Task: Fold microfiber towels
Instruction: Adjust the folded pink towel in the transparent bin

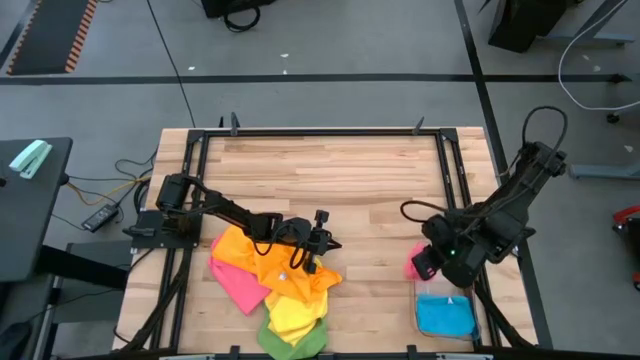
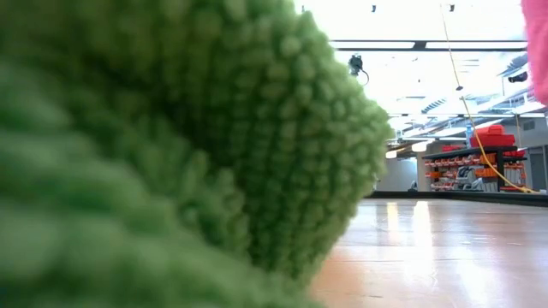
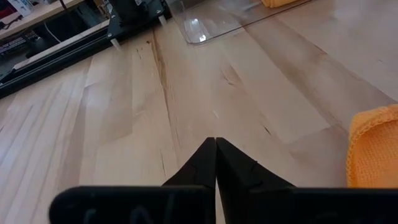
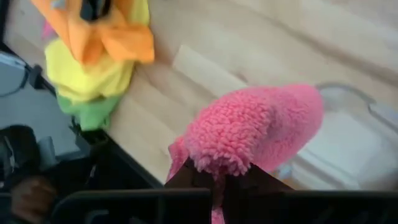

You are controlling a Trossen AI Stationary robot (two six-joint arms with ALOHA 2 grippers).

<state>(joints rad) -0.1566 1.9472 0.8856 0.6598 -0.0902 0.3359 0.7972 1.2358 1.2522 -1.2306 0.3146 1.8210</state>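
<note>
Right pincer clamps the bunched pink towel just beside the clear bin — left pincer shut, empty, beside the orange towel.

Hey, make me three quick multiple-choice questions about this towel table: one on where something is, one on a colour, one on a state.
1. Where is the blue towel?
A. in the clear bin
B. on the heap
C. on the floor

2. What colour is the towel at the right pincer?
A. green
B. pink
C. yellow

3. How does the left pincer stand?
A. wide open
B. shut on a towel
C. shut, empty

Answers: 1 A, the high view shows it inside the bin. 2 B, the right wrist view shows pink pile between the fingers. 3 C, its fingers meet over bare wood.
</note>
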